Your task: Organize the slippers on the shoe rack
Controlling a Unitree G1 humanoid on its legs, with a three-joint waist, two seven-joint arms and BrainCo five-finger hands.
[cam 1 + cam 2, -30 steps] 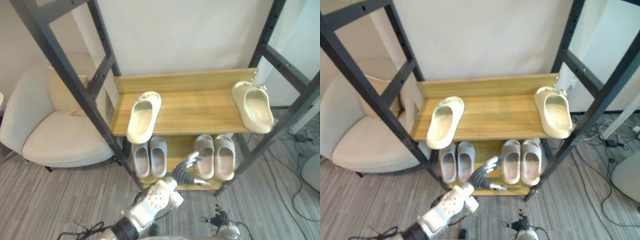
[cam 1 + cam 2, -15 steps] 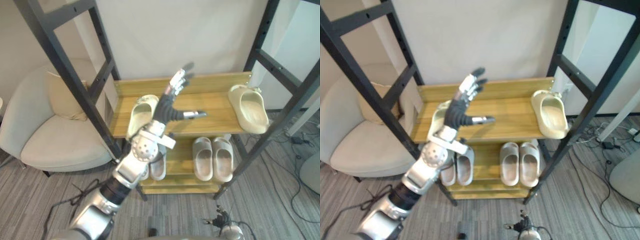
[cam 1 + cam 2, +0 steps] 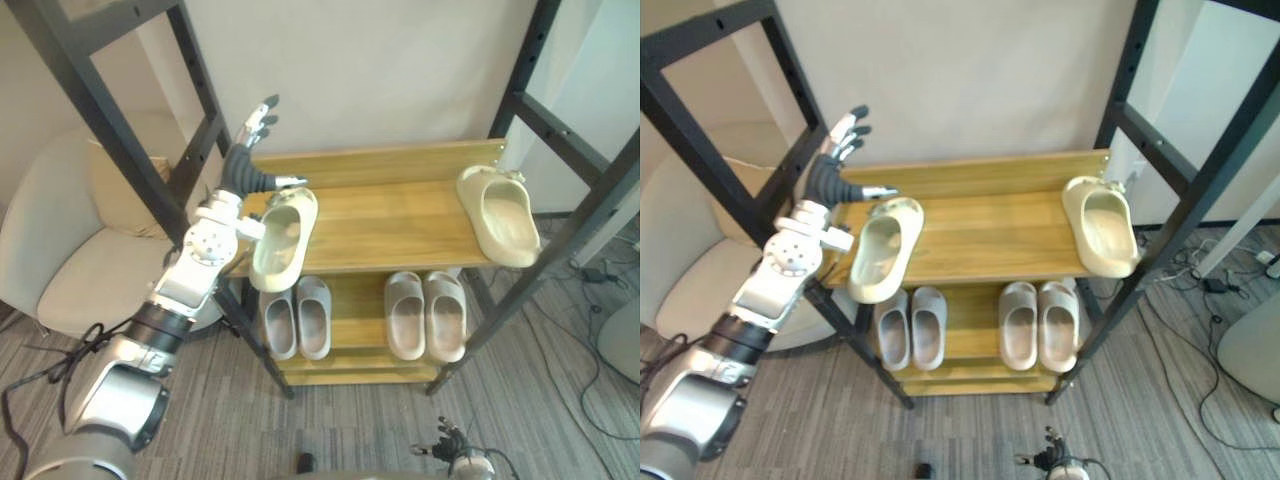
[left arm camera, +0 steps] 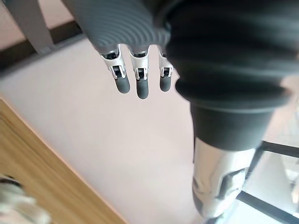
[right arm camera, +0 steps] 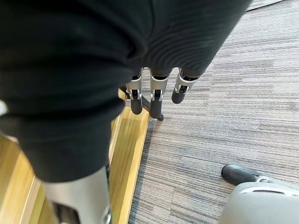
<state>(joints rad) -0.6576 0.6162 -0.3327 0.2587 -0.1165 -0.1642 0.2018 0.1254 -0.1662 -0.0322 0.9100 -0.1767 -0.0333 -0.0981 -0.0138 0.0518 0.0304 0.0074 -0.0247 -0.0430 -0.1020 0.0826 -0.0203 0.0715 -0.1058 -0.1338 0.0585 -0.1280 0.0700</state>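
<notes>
Wooden rack shelf: left hand, fingers spread wide, empty; cream slipper just beneath them, lying front-to-back.

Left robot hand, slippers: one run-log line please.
left robot hand open by left cream slipper | right cream slipper at far shelf end | right robot hand open near floor

A cream upholstered armchair stands at the left on grey striped carpet, with a beige cushion propped against its backrest. A plain white wall runs across the back. At the right, dark cables trail over the carpet, near a pale rounded object cut off by the edge of the view.
</notes>
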